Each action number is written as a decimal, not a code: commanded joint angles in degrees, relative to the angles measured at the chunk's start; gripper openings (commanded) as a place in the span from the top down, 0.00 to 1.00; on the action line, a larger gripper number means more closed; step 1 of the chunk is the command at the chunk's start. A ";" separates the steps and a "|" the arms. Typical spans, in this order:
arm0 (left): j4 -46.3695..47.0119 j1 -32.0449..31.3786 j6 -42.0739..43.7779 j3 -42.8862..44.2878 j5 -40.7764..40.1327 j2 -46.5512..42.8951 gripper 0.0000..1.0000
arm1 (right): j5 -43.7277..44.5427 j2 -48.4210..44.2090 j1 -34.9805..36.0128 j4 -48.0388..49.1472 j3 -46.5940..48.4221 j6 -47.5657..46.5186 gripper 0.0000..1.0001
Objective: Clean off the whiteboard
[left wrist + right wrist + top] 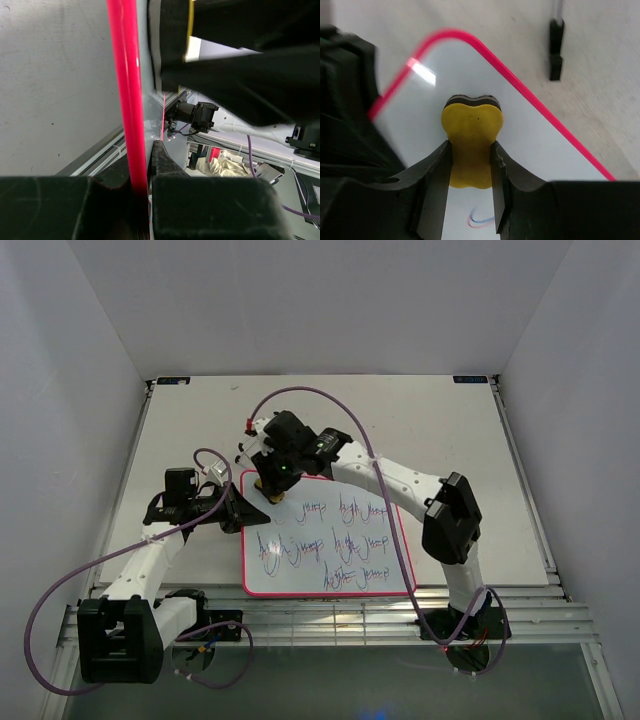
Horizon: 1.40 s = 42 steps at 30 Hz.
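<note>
Right wrist: your right gripper (471, 150) grips the eraser (471, 122) at the far-left corner of the scribbled whiteboard (462, 70); left gripper (142, 182) pinches its pink rim (127, 100).

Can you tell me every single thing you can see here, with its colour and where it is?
whiteboard: one, white with a pink-red rim, held up over the table's near middle
writing: three rows, blue-purple, on the whiteboard
eraser: one, yellow, on the whiteboard's far left corner
table: one, pale grey-white, under everything
left gripper: one, black, shut on the whiteboard's left rim
right gripper: one, black, shut on the eraser
purple cables: two, one looping from each arm
</note>
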 commanded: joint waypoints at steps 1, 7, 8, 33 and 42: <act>5.28 -0.85 6.30 0.98 -2.42 -2.22 1.00 | -6.04 7.82 3.47 -3.01 10.61 -0.94 0.65; 5.37 -0.85 6.39 0.89 -2.15 -2.40 1.00 | -4.21 11.54 4.26 -4.79 13.46 -1.55 0.65; 5.46 -0.85 6.39 0.98 -2.24 -2.40 1.00 | -2.71 10.92 4.17 -4.70 12.14 -1.64 0.64; 5.46 -0.85 5.86 0.89 -3.47 -2.92 1.00 | -4.37 -6.30 6.63 5.84 -16.49 0.37 0.65; 5.20 -0.85 5.42 0.89 -4.96 -3.45 1.00 | 3.36 -16.41 6.72 5.67 -33.39 2.31 0.65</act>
